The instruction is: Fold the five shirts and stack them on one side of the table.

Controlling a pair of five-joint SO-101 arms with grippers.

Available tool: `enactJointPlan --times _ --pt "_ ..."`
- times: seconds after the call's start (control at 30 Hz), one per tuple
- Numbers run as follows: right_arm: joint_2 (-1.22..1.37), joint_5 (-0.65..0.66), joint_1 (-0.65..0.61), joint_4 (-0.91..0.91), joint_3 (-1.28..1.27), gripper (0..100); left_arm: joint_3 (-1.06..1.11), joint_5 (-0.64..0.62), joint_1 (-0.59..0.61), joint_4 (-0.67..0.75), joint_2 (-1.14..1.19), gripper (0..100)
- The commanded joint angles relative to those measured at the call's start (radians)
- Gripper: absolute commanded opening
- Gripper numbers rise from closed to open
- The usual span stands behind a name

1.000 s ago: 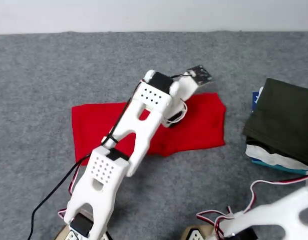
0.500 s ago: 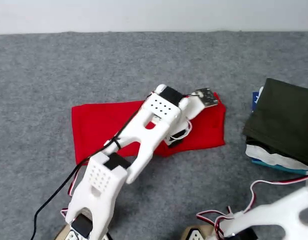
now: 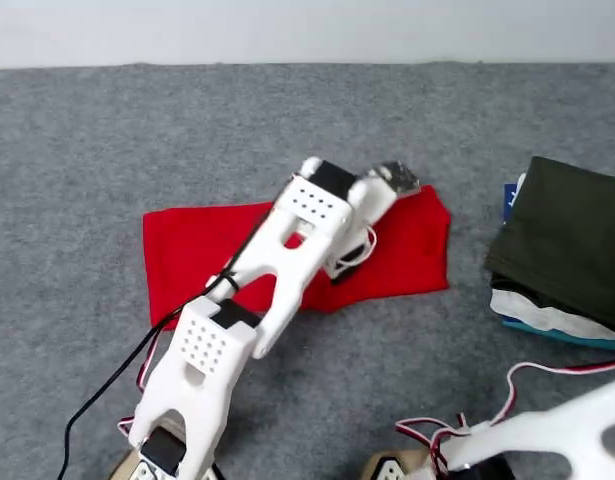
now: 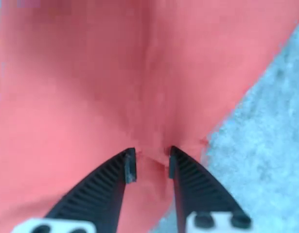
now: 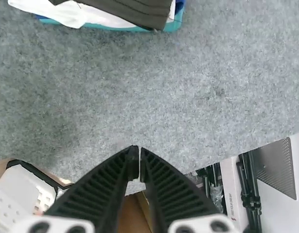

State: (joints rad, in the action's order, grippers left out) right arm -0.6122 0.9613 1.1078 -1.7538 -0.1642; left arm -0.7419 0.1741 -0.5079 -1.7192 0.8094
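The red cotton shirt (image 3: 187, 250), already folded into a long rectangle, lies flat near the middle of the grey carpet-like surface (image 3: 87, 130). My white left arm (image 3: 287, 240) stretches diagonally across it from the near edge, with its wrist over the shirt's right end. In the left wrist view the left jaws are part open over a raised crease of the red cloth (image 4: 139, 73), with a clear gap between the two black ribbed tips. Grey surface shows just beside that crease, so the jaws are close to the shirt's edge.

Well apart from it, at the right side of the surface, sits the stack of folded shirts (image 3: 567, 240). It has a dark olive shirt on top, then a white one and a teal one, with a bit of blue at the far side. I cannot count the layers for sure.

The right arm (image 3: 557, 430) crosses the near right corner, with red and white wires (image 3: 507, 385) looping over it. The right jaws are closed tip to tip on nothing, above bare grey surface, and the stack (image 5: 115, 12) lies a little way ahead of them. Nothing lies between the red shirt and the stack.

A plain white wall (image 3: 287, 30) runs along the far edge of the surface. Beyond the near edge, the right wrist view shows a black stand and a white box (image 5: 246, 189).
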Motion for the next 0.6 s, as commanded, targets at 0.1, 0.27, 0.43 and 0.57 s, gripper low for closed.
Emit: enactJointPlan --times 0.1,0.27,0.43,0.57 --pt "-0.025 0.005 0.002 -0.038 0.014 1.6 -0.088 -0.129 0.083 -0.037 -0.161 12" --pt "-0.025 0.005 -0.015 -0.039 0.008 1.6 0.035 -0.15 0.209 -0.037 -0.324 12" --pt "-0.025 0.003 -0.07 -0.039 0.008 1.6 0.242 -0.152 0.387 -0.037 -0.512 13" --pt "-0.024 -0.005 -0.117 -0.039 0.008 1.6 0.394 -0.149 0.571 -0.034 -0.632 22"
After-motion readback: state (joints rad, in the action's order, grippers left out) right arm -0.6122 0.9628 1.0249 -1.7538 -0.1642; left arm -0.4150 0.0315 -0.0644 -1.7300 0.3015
